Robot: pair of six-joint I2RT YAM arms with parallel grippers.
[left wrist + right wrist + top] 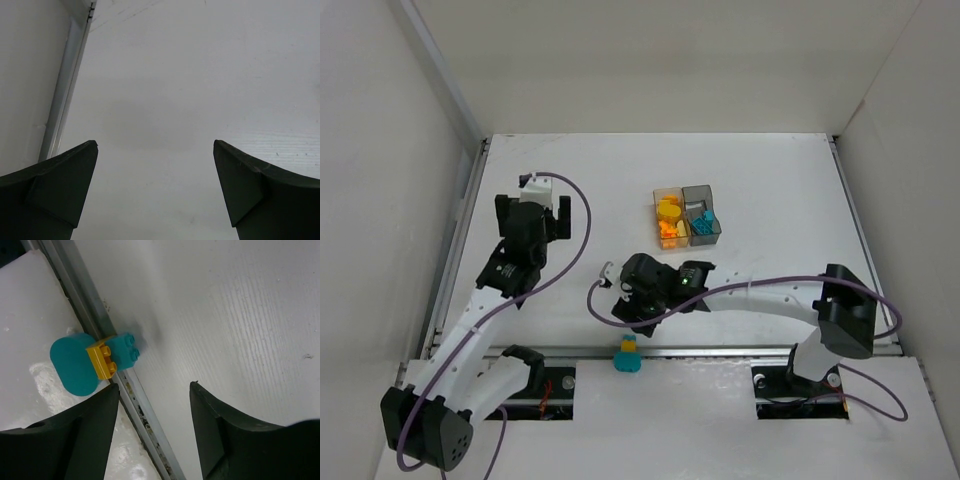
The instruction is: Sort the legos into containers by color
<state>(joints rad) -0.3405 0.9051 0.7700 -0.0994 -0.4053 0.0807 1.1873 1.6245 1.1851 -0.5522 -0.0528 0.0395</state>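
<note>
Lego cluster (80, 365), teal with a yellow brick (102, 360) on it, is found across the rail (82, 302) at the table's (175, 75) near edge, well apart from the containers (686, 217); judged light, rigid, slick; best pinched across the brick's flat sides; whether the pieces are snapped together cannot be told. Right gripper (155, 390) hangs just beside it, jaws parted, nothing held; left gripper (155, 145) is spread wide above the table.
</note>
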